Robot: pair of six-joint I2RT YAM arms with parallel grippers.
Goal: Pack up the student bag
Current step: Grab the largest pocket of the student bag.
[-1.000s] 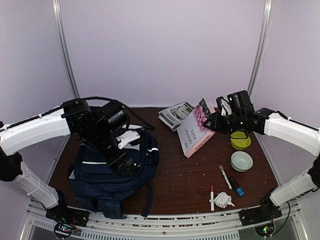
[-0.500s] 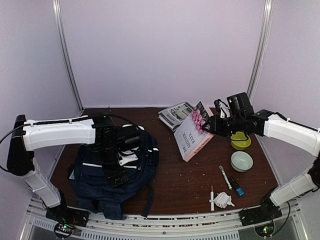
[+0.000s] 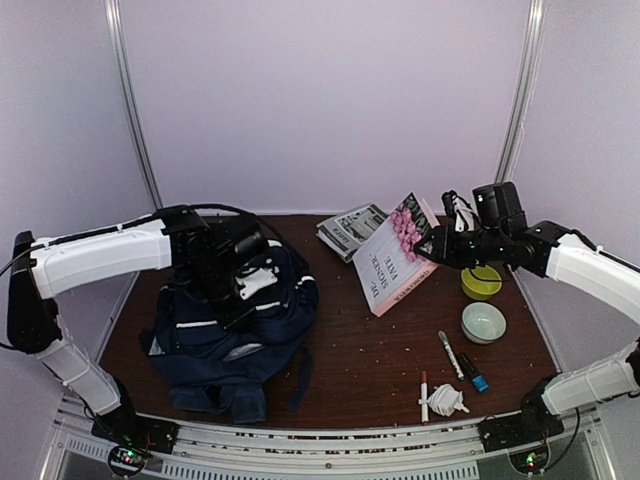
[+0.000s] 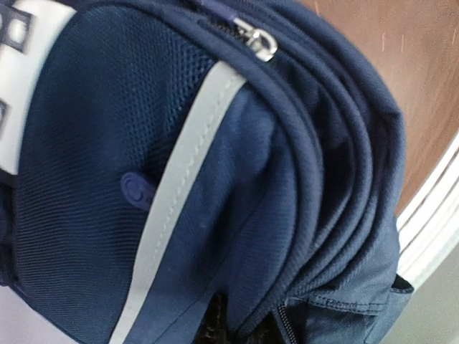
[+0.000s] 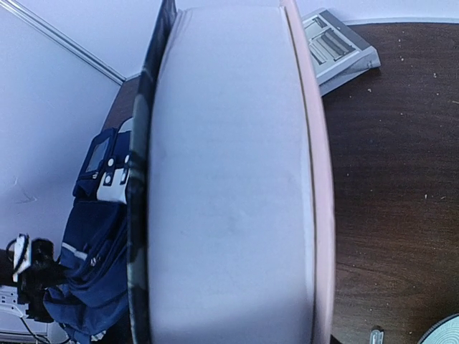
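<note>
Early stage: student bag (image 3: pixel 215 345) slumps at the left side of the tabletop (image 3: pixel 360 350), with the left gripper (image 3: pixel 228 298) pinched shut on its top fabric, probably holding the mouth up. Right gripper (image 3: pixel 437 248) grips the pink book (image 3: pixel 395 262) clear of the tabletop near the back right, not in yet. Booklet (image 3: pixel 350 228), yellow bowl (image 3: pixel 481 281), pale bowl (image 3: pixel 483 322), pens (image 3: pixel 450 352) and white wad (image 3: pixel 447 400) are all unpacked.

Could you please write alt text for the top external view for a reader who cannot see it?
The left gripper is shut on the top of the navy student bag on a brown table. The right gripper holds a pink book tilted beside it.
</note>
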